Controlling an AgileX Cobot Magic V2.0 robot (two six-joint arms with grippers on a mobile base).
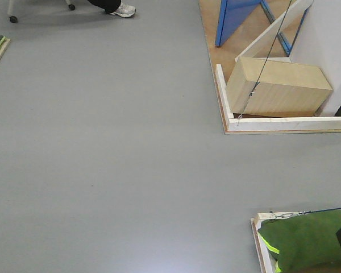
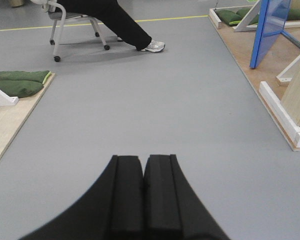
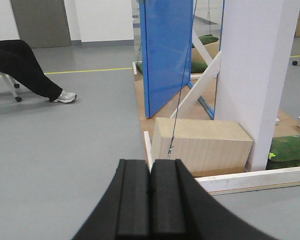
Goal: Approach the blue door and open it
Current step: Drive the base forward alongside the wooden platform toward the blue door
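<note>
Only the wrist ends of the bot show up. The left gripper (image 2: 143, 162) is all matte black: two flat, blocky, rubbery-looking fingers (image 2: 126, 195), each backed by a smooth curved shell flaring wider toward the near edge. The right gripper (image 3: 150, 167) looks identical.

The front-facing camera is looking steeply down from high up at the grey floor (image 1: 102, 142), while the two wrist cameras are peering low and level across it, the right one sitting nearer the blue door (image 3: 165, 55) and the wooden box (image 3: 202, 145) that all three are sharing.
</note>
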